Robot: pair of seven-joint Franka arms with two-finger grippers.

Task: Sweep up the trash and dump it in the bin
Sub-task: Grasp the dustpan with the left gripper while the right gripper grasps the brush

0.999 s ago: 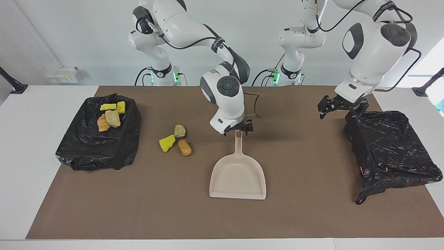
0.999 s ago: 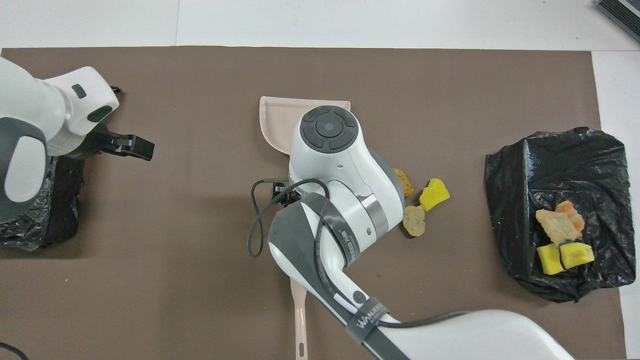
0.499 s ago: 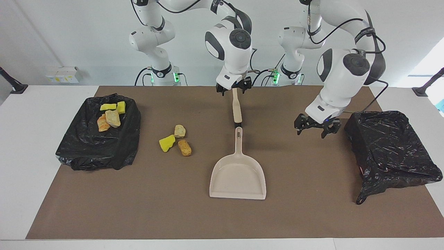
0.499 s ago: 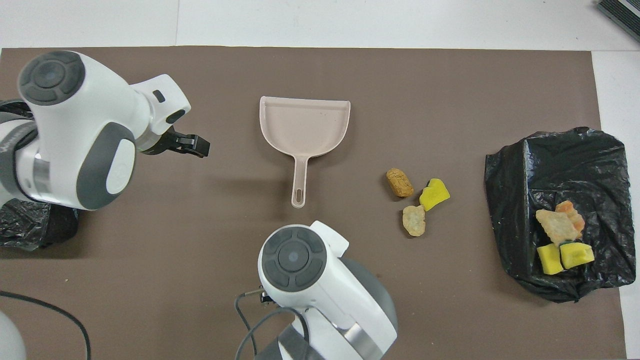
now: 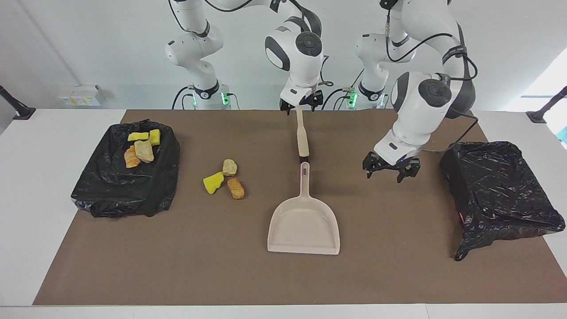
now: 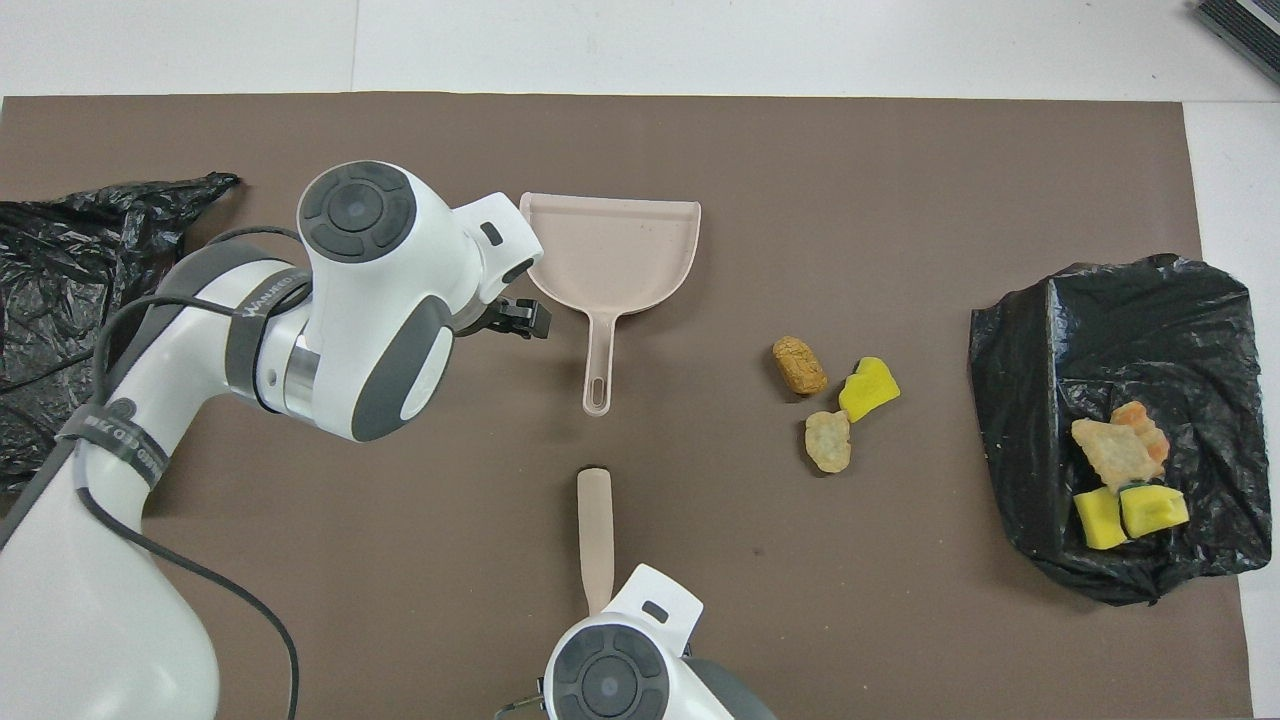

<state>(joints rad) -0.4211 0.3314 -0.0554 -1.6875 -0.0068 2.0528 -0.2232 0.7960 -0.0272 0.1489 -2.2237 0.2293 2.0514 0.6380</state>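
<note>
Three pieces of trash lie on the brown mat: a yellow sponge chunk (image 5: 213, 182) (image 6: 868, 388), a tan lump (image 5: 229, 167) (image 6: 828, 441) and a brown lump (image 5: 235, 188) (image 6: 799, 365). Several more pieces (image 5: 142, 146) (image 6: 1120, 470) rest on a black bag (image 5: 124, 186). The beige dustpan (image 5: 304, 226) (image 6: 610, 250) lies flat, handle toward the robots. A beige brush (image 5: 302, 135) (image 6: 594, 530) lies in line with it. My right gripper (image 5: 301, 105) is open at the brush handle's end. My left gripper (image 5: 390, 170) (image 6: 522, 320) hangs open and holds nothing, over the mat between the dustpan handle and the bin (image 5: 500, 186) (image 6: 60, 260).
The black-lined bin stands at the left arm's end of the table. The bag with trash on it sits at the right arm's end. The mat's edge (image 5: 266, 303) runs along the table side farthest from the robots.
My right gripper drew back from the dustpan handle to the brush handle's end. My left gripper left the bin and moved toward the dustpan handle. The trash and the dustpan stayed put.
</note>
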